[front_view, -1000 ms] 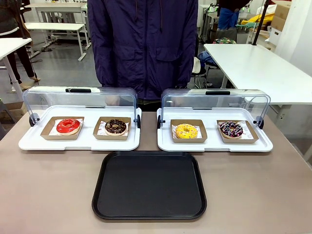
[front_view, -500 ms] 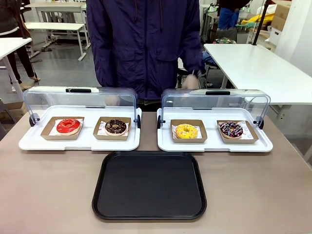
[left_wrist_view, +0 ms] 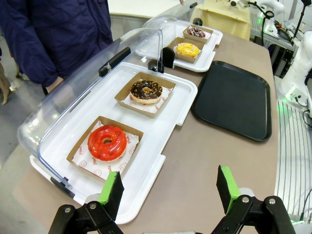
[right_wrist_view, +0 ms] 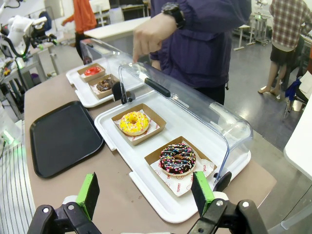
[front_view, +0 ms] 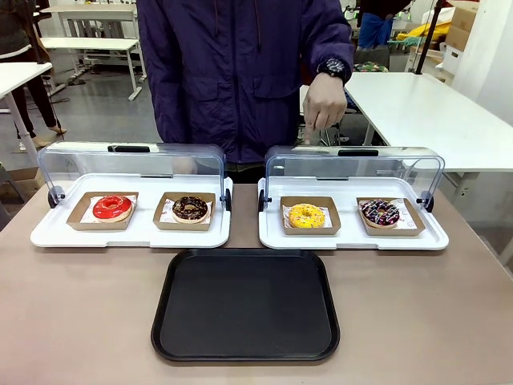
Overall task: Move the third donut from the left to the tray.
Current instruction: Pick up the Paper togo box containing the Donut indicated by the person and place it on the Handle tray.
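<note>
Front view: fixed, on robot's side of tray (front_view: pixel 244 305), facing across it toward person (front_view: pixel 240 72) at far side; tray close, low in frame.
Left wrist view: raised, beyond tray's left end, looking along tray's length; tray mid-distance, frame right.
Right wrist view: beyond tray's right end, seemingly lower and nearer; tray frame left.
All three share tray and both white display trays (front_view: pixel 132 233).
</note>
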You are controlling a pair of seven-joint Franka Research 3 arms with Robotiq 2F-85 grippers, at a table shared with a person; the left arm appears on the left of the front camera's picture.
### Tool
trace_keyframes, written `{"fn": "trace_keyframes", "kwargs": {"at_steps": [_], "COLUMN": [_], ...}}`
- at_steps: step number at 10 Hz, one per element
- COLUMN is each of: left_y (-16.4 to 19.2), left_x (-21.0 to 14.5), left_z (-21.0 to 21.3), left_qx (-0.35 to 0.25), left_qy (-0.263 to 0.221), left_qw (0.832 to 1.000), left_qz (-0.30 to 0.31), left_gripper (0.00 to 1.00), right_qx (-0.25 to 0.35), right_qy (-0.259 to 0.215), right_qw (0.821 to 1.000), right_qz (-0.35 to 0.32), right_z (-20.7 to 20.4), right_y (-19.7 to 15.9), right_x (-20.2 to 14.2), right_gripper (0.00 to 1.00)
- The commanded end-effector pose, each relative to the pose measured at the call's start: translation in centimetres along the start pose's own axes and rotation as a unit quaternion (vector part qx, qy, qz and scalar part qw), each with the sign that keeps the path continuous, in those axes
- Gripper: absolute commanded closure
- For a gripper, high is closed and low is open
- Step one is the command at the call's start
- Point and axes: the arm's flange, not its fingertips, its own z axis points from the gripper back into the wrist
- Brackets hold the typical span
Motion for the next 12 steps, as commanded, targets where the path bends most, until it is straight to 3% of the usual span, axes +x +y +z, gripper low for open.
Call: {"fn": "trace_keyframes", "kwargs": {"at_steps": [1,12], "left_y": [0.08,0.08], "left_x": [0.12,0.12], "left_z": [0.19,0.19], "left_qx": [-0.002,-0.002], "left_qy": [0.001,0.001], "left_qw": [1.0,1.0], "left_qz": [-0.004,-0.004], "left_gripper": [0.0,0.0], "right_qx": [0.0,0.0], "right_qy": [-0.013,-0.013], "right_qw": [1.0,1.0], "right_qz": [0.01,0.01], "right_z": [-0.1,-0.1], "right_y": [-0.23,-0.23], "right_x": [0.11,0.11], "right_gripper": [0.0,0.0]}}
